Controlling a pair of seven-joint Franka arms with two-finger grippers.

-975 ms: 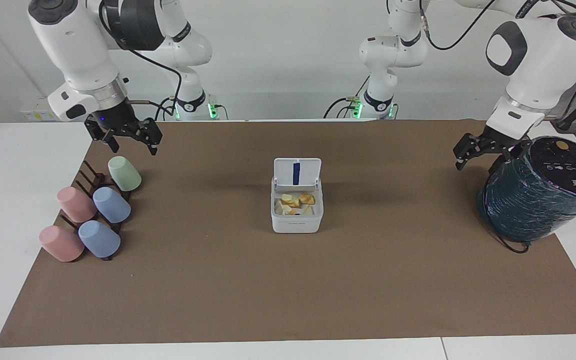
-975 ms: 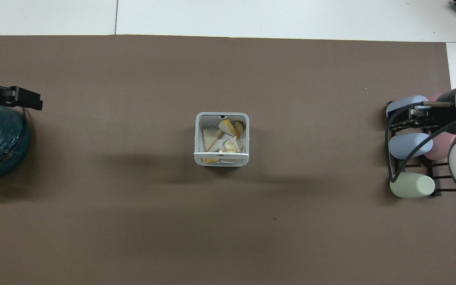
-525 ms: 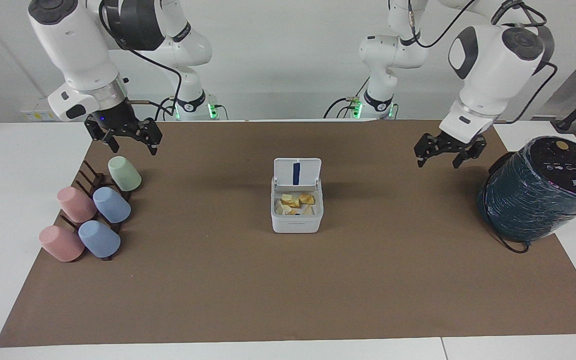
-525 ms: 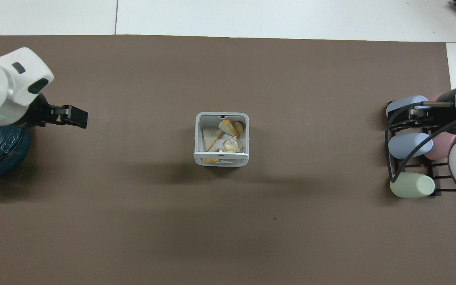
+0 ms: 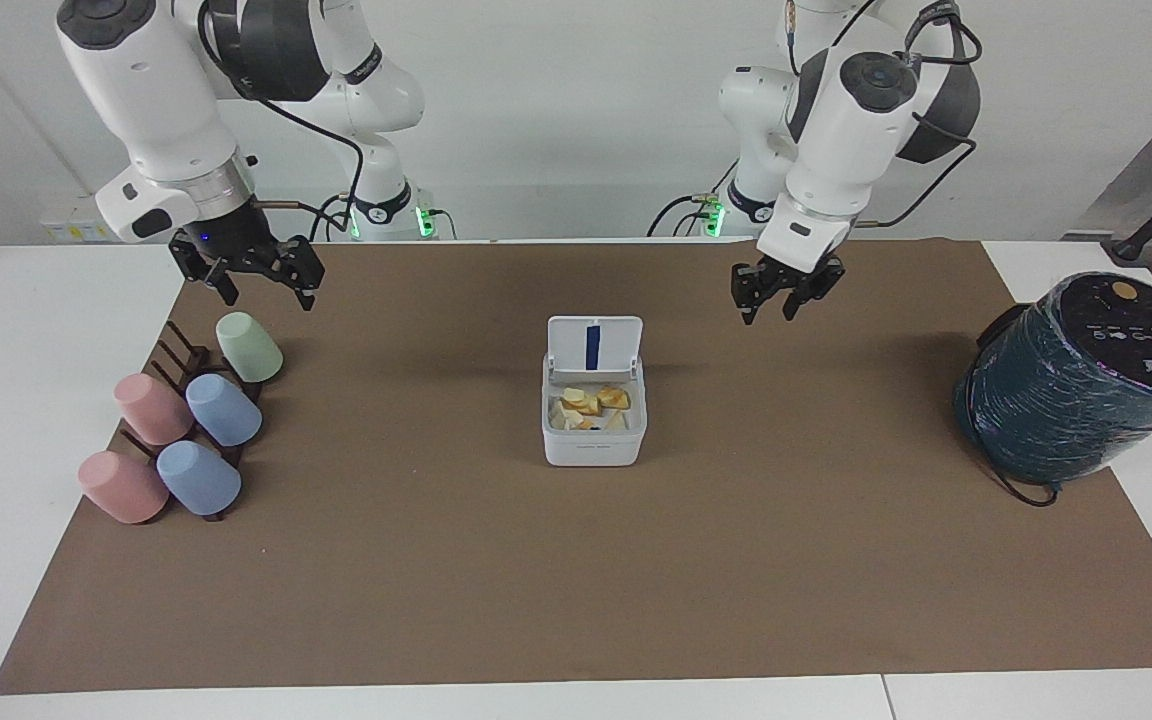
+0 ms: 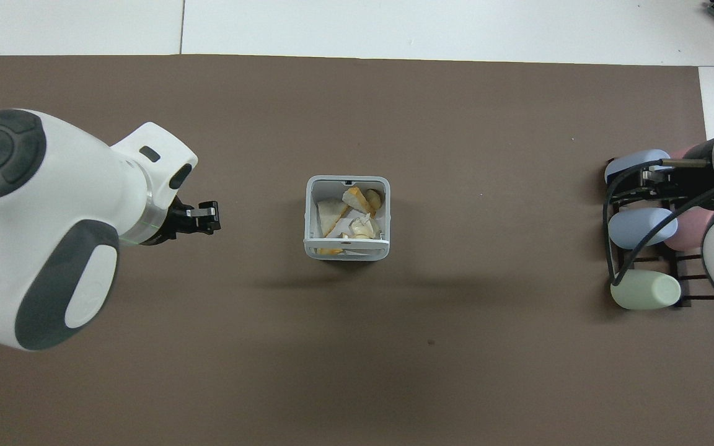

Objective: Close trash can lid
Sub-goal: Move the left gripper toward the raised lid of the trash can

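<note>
The small white trash can (image 5: 593,440) stands in the middle of the brown mat, with crumpled paper and yellow scraps inside; it also shows in the overhead view (image 6: 312,214). Its lid (image 5: 595,344) stands upright on the side nearer to the robots, blue stripe showing; in the overhead view the lid (image 6: 346,241) is seen edge-on. My left gripper (image 5: 771,310) is open and empty in the air, over the mat beside the can toward the left arm's end (image 6: 211,217). My right gripper (image 5: 266,295) waits open over the cup rack.
A large dark teal wrapped cylinder (image 5: 1076,390) with a black top sits at the left arm's end of the table. A dark rack with several pastel cups (image 5: 186,420) lies at the right arm's end, also seen in the overhead view (image 6: 642,226).
My left gripper has moved from beside the teal cylinder toward the trash can, turning as it went. The right arm, the can and the lid have not moved.
</note>
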